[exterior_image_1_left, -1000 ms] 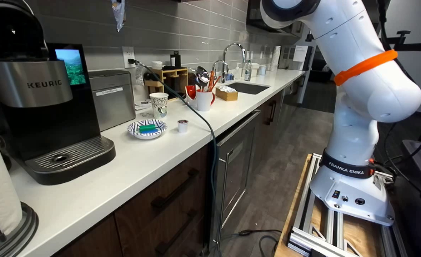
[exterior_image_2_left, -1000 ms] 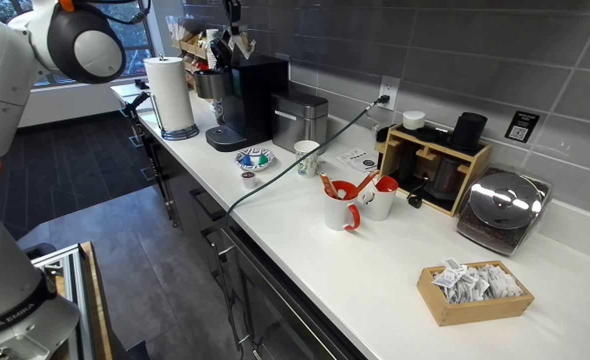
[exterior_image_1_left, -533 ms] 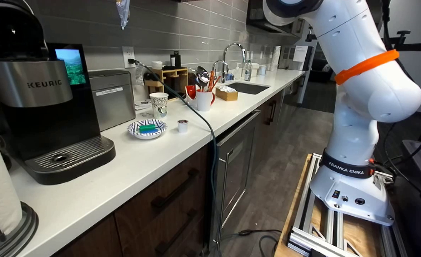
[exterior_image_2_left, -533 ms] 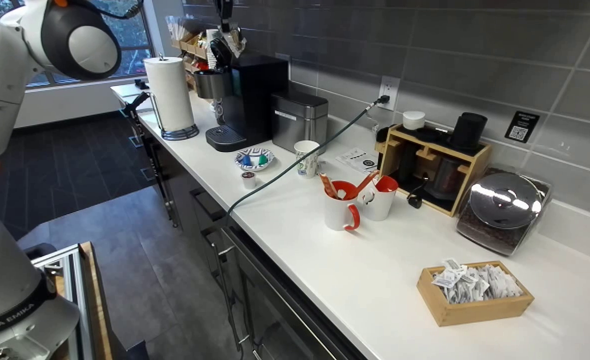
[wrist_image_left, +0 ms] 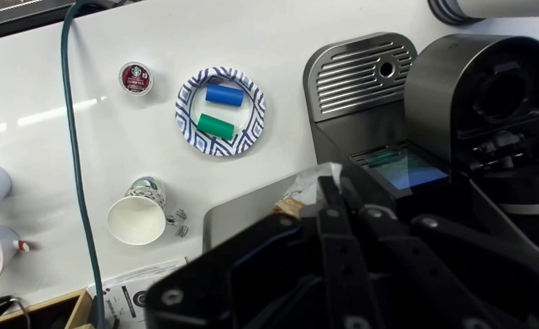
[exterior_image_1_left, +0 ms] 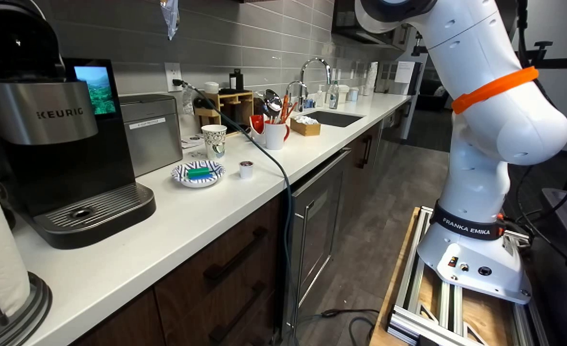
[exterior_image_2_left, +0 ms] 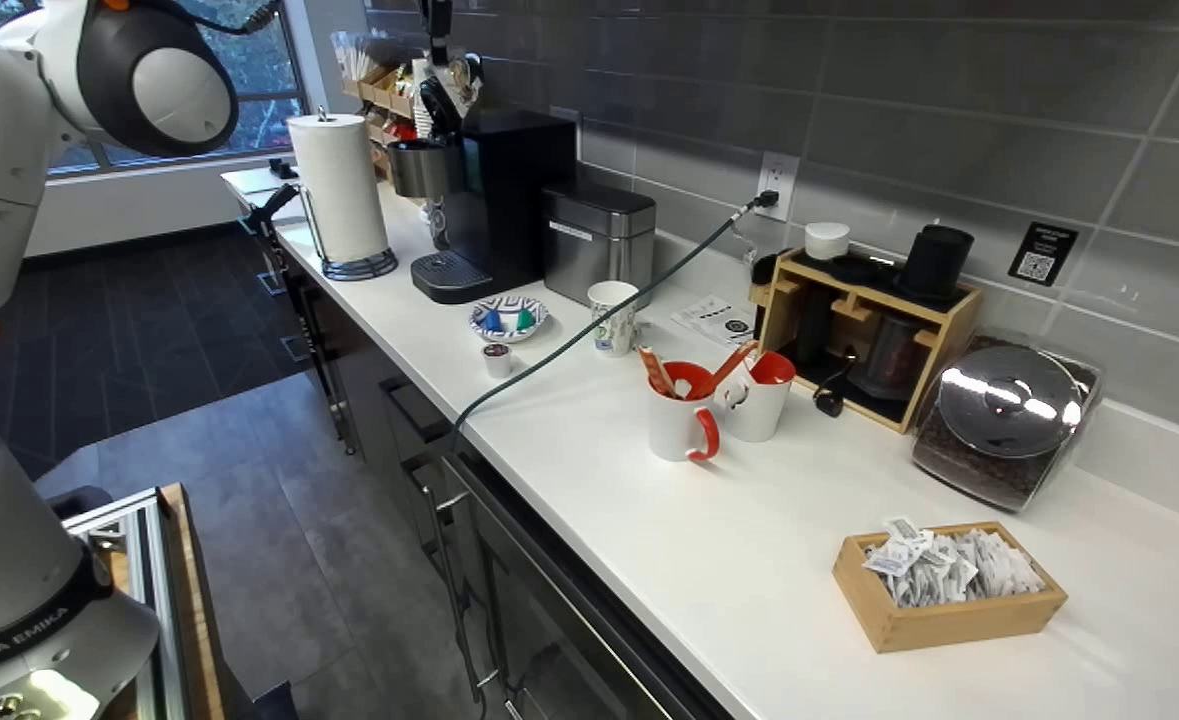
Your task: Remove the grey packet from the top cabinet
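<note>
The packet [wrist_image_left: 309, 185], pale grey-silver with a brown-orange printed part, is pinched between the fingertips of my gripper [wrist_image_left: 339, 183] in the wrist view. The fingers are close together, and part of the packet is hidden behind them. In an exterior view the gripper [exterior_image_2_left: 438, 45] points down with the packet [exterior_image_2_left: 461, 85] hanging from it, in line with the top of the coffee machine. In an exterior view only the packet's lower end [exterior_image_1_left: 170, 18] shows at the top edge, and the gripper is out of view. The top cabinet [exterior_image_1_left: 254, 1] shows only as a dark lower edge.
Below are a coffee machine [wrist_image_left: 365, 75], a steel box [exterior_image_1_left: 152, 134], a patterned bowl [wrist_image_left: 184, 96] with blue and green pieces, a pod [wrist_image_left: 136, 78] and a paper cup [wrist_image_left: 136, 219]. A green cable [exterior_image_2_left: 599, 320] crosses the counter. A paper towel roll [exterior_image_2_left: 344, 195] stands beyond.
The gripper and held packet have moved left in the exterior view that shows both; the packet has moved right in the exterior view that shows its lower end. The counter things have not moved.
</note>
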Action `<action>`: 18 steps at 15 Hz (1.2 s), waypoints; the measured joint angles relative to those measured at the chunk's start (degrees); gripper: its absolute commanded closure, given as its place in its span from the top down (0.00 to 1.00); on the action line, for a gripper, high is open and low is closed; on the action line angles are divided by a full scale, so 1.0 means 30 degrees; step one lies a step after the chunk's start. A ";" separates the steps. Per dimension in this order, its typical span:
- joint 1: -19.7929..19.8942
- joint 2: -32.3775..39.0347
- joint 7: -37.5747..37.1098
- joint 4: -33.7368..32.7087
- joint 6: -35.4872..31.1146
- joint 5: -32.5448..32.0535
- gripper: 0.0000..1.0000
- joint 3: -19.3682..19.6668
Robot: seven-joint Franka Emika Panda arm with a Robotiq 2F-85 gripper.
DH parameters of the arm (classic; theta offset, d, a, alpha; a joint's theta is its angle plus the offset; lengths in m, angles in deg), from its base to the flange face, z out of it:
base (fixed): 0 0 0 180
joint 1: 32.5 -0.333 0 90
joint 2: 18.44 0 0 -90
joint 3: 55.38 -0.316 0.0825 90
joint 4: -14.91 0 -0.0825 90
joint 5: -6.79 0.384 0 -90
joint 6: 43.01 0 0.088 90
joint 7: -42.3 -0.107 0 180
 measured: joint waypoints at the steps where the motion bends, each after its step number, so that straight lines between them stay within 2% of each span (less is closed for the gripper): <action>1: 0.0000 0.0000 -0.0093 0.0000 0.0000 0.0000 0.03 0.0000; 6: 0.0078 0.0022 -0.0141 0.0087 0.0112 -0.0014 0.01 0.0013; 12: 0.0690 0.0461 -0.0148 0.0088 0.1394 0.0326 0.01 0.0002; 13: 0.0777 0.0518 -0.0159 0.0087 0.1397 0.0340 0.20 0.0003; 18: 0.1144 0.0614 -0.0570 0.0062 0.1397 0.0342 0.58 0.0011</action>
